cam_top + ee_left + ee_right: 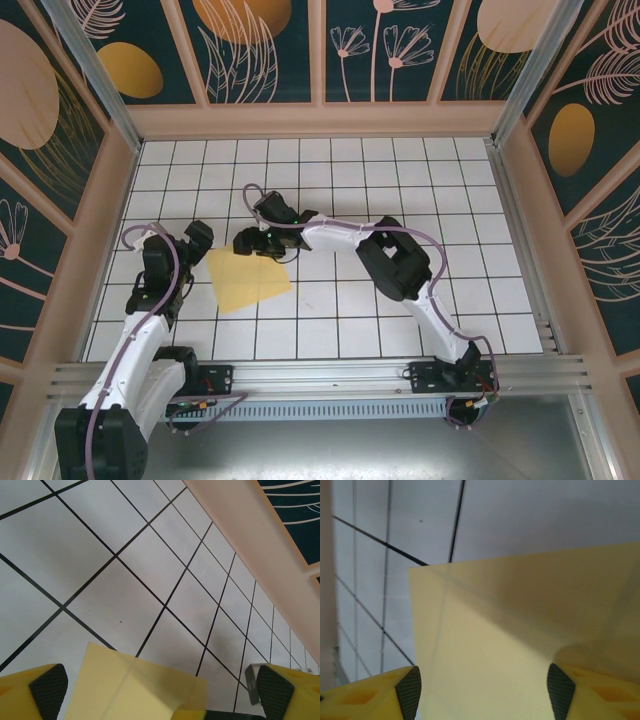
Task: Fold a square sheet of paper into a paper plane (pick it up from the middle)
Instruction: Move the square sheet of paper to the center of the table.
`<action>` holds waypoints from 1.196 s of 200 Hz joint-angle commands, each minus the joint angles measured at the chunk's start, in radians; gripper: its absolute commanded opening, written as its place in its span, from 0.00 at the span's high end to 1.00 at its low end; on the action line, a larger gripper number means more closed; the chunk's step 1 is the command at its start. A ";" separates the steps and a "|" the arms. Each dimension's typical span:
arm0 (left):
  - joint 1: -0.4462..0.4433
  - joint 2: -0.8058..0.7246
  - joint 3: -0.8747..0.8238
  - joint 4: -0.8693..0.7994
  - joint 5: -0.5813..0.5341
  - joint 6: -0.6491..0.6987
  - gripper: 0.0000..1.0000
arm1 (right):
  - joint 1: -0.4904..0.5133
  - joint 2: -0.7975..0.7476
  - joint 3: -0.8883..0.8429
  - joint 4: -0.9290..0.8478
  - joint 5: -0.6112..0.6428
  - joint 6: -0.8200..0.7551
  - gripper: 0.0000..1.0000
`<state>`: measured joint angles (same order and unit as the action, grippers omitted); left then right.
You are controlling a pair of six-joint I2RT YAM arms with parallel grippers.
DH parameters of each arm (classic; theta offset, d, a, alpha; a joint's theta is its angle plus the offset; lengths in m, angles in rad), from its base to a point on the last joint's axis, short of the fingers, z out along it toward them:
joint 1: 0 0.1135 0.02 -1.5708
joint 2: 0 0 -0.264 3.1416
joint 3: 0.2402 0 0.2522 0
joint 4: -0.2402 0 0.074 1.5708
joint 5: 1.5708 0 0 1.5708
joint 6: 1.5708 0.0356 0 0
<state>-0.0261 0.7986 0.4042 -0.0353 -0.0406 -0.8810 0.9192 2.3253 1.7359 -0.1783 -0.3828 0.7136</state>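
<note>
Closest to the top camera are the two arm bases (170,378), bolted at the near edge of the white gridded bench (420,330). On the bench's left half, between the two arms' reach, the square sheet of paper (248,282) lies flat, turned a little against the grid. It is not yet folded, though the tile lines show faintly through it.

Over the sheet's far edge sits the right end effector (248,241), jaws apart and straddling the paper. Its wrist view shows the sheet running between its pads (409,692) and swelling softly beside one of them. Whether the pads press on it I cannot tell. At the sheet's left corner the left end effector (198,243) has its jaws spread wide, holding nothing.

I judge the sheet to be nearly weightless, limp and easily creased, and likely to slide on the smooth tiles. Lying flat, it offers no edge to get under. The best hold is probably at its middle, with the pads pressed down and drawn together to raise a ridge. A hold at the edge would let it droop.
</note>
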 commanded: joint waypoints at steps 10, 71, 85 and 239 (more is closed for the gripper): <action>0.005 -0.028 0.028 -0.026 0.026 -0.001 0.01 | 0.000 0.026 0.019 -0.148 0.120 0.029 0.32; 0.004 -0.014 -0.046 0.110 0.210 -0.043 0.01 | -0.104 -0.202 -0.345 -0.069 0.202 -0.015 0.34; 0.003 -0.002 -0.056 0.126 0.230 -0.054 0.01 | -0.140 -0.262 -0.427 -0.062 0.201 -0.052 0.34; -0.152 0.055 -0.070 0.182 0.228 -0.041 0.01 | -0.200 -0.493 -0.594 -0.029 0.213 -0.039 0.35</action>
<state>-0.1715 0.8558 0.3058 0.1448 0.2028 -0.9718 0.6716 1.8008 1.0695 -0.1738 -0.1757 0.6605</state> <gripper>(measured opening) 0.988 0.660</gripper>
